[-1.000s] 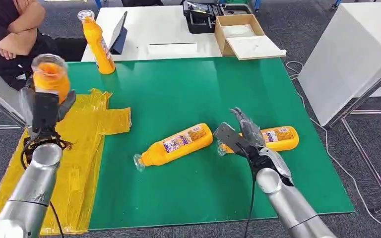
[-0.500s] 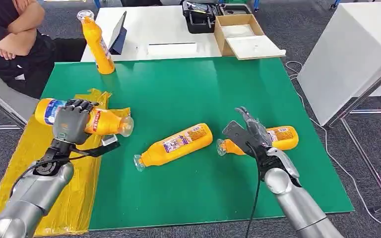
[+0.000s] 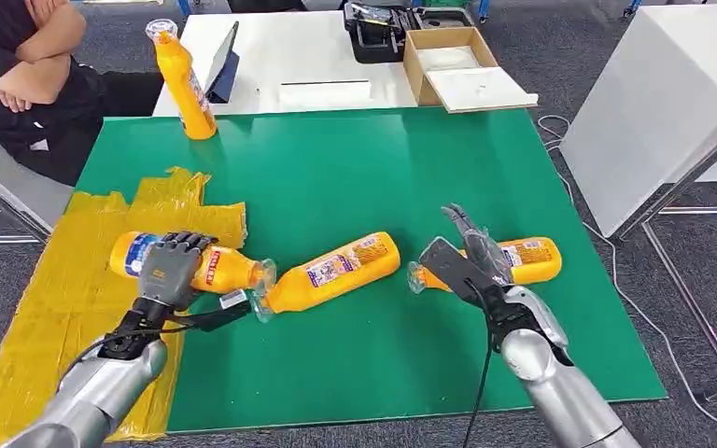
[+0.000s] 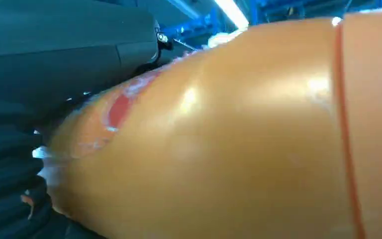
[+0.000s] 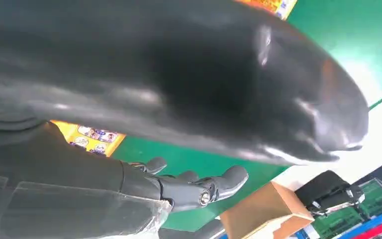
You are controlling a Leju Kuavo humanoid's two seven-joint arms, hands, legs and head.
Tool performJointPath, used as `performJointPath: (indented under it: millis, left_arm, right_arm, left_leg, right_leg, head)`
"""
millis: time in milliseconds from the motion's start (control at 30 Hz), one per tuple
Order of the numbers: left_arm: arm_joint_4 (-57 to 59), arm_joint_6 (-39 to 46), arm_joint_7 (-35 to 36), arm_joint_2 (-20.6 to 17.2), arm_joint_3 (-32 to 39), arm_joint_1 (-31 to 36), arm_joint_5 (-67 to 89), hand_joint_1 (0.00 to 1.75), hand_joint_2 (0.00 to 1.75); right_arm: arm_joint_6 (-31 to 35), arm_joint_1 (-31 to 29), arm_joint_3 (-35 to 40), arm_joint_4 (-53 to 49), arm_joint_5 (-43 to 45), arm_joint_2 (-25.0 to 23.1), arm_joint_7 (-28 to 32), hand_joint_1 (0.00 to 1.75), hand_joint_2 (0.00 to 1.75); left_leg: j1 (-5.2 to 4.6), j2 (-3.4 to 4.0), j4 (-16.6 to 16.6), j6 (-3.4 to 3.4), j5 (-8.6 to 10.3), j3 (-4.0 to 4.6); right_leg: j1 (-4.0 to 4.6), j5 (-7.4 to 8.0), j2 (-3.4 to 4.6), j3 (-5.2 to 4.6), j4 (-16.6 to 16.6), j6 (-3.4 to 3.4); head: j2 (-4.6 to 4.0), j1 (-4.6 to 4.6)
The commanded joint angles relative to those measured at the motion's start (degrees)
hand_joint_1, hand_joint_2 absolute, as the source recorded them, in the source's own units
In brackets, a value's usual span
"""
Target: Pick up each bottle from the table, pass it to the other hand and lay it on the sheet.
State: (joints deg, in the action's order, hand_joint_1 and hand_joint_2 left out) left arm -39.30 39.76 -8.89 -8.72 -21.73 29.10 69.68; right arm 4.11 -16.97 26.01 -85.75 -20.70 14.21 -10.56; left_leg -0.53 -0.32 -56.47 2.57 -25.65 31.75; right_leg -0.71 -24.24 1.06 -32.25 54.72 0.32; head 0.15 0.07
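My left hand (image 3: pixel 170 271) is wrapped around a bottle (image 3: pixel 207 268) that lies on its side, base over the yellow sheet (image 3: pixel 65 280) and neck reaching past the sheet's edge onto the green mat (image 3: pixel 336 177). In the left wrist view its orange body (image 4: pixel 238 139) sits right against my palm, so I judge the grip firm. My right hand (image 3: pixel 467 257) hovers with fingers spread and nothing in it, well above the neck end of the far bottle (image 3: pixel 523 259) lying on the mat. The chief risk, as I judge it, is at my left: the cap of the bottle I hold looks to be touching or nearly touching the cap of the middle bottle (image 3: pixel 331 271) (I cannot tell which from the head view), so if I let go carelessly or drag it as I release, I could knock that one and set it rolling across the mat. A round bottle laid half off the sheet could also roll off it once my fingers lift. On the right, closing over the narrow neck rather than the body could let the far bottle pivot or slip. A fourth bottle (image 3: pixel 182 79) stands upright at the mat's far corner, near a seated person (image 3: pixel 19 65), well apart from both hands.
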Motion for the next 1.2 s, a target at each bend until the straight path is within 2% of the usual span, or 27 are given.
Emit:
performJointPath:
  millis: [33, 500, 600, 733, 767, 833, 900, 1067, 1167, 1200]
  left_arm:
    - [11.5, -4.3, 1.8, 3.9, -1.5, 2.8, -2.9, 0.0, 0.0]
    - [12.4, -8.2, 2.8, 4.5, 1.0, 4.1, -5.9, 0.0, 0.0]
    - [11.2, -9.0, 2.3, 5.0, 3.1, 4.2, -7.8, 0.0, 0.0]
    - [6.0, -8.9, -1.4, 5.6, 9.3, 3.0, -15.6, 0.0, 0.0]
    - [5.4, -9.5, -1.4, 5.4, 9.3, 2.9, -15.8, 0.0, 0.0]
    - [4.7, -10.0, -1.3, 5.3, 9.4, 2.7, -15.9, 0.0, 0.0]
    - [1.1, -9.1, -3.2, 5.5, 12.5, 1.9, -20.4, 0.0, 0.0]
    - [-18.6, -15.7, -5.1, 4.2, 20.7, -1.4, -34.2, 0.0, 0.0]
    - [-21.4, -17.1, -3.8, 3.8, 21.1, -2.3, -34.8, 0.0, 0.0]
    - [-23.9, -17.3, -6.7, 4.7, 23.4, -2.7, -40.0, 0.0, 0.0]
  right_arm:
    - [-1.7, 1.0, -0.3, -3.3, -1.9, -1.1, -1.6, 0.0, 0.0]
    - [-4.2, 2.7, -2.3, -5.2, -5.0, -2.6, -2.9, 0.0, 0.0]
    - [-6.8, 3.6, -3.2, -6.3, -7.4, -2.9, -2.9, 0.0, 0.0]
    - [-8.6, 6.7, -4.8, -9.7, -11.2, -1.7, -2.5, 0.0, 0.0]
    - [-8.7, 7.1, -5.1, -10.1, -11.3, -1.6, -2.4, 0.0, 0.0]
    - [-8.8, 7.3, -5.4, -10.2, -11.4, -1.5, -2.2, 0.0, 0.0]
    - [-9.5, 7.3, -5.4, -10.3, -12.7, -0.9, -1.7, 0.0, 0.0]
    - [-9.8, 8.6, -7.8, -10.6, -14.1, 3.7, 0.8, 0.0, 0.0]
    - [-10.0, 8.6, -8.5, -10.4, -13.9, 3.7, 1.4, 0.0, 0.0]
    - [-10.0, 8.3, -8.5, -9.9, -13.8, 4.4, 1.5, 0.0, 0.0]
  left_leg:
    - [0.02, -0.05, 0.0, -0.21, -0.06, -0.16]
    - [0.03, -0.03, 0.0, -0.21, -0.03, -0.12]
    - [0.04, -0.05, 0.0, -0.16, -0.01, -0.08]
    - [0.04, -0.08, 0.0, -0.13, -0.01, -0.06]
    - [0.06, -0.14, -0.1, -0.3, -0.09, -0.19]
    - [0.05, -0.09, 0.0, -0.21, -0.04, -0.11]
    - [0.03, -0.04, 0.0, -0.21, -0.05, -0.12]
    - [0.07, -0.13, -0.1, -0.16, -0.04, 0.05]
    - [0.06, 0.0, -0.1, -0.17, -0.07, -0.01]
    - [0.05, 0.03, -0.1, -0.22, -0.11, -0.06]
  right_leg:
    - [0.02, -0.07, -0.16, 0.2, 0.0, -0.06]
    - [0.02, -0.03, -0.14, 0.13, 0.0, -0.06]
    - [0.03, -0.02, -0.15, 0.1, 0.0, -0.05]
    - [0.03, -0.03, -0.16, 0.09, 0.0, -0.04]
    - [0.05, -0.12, -0.31, 0.25, 0.0, -0.08]
    - [0.04, -0.07, -0.22, 0.15, 0.0, -0.06]
    - [0.02, -0.07, -0.16, 0.13, 0.0, -0.06]
    - [0.06, -0.06, -0.25, 0.02, 0.1, -0.03]
    - [0.05, -0.05, -0.11, 0.04, 0.0, -0.04]
    - [0.04, -0.08, -0.11, 0.09, 0.1, -0.05]
  head:
    - [0.0, 0.0]
    - [0.0, -0.02]
    - [0.0, -0.02]
    - [0.0, -0.02]
    - [0.0, -0.02]
    - [0.0, -0.02]
    - [0.0, -0.02]
    - [0.0, -0.02]
    - [0.0, -0.02]
    - [0.0, 0.0]
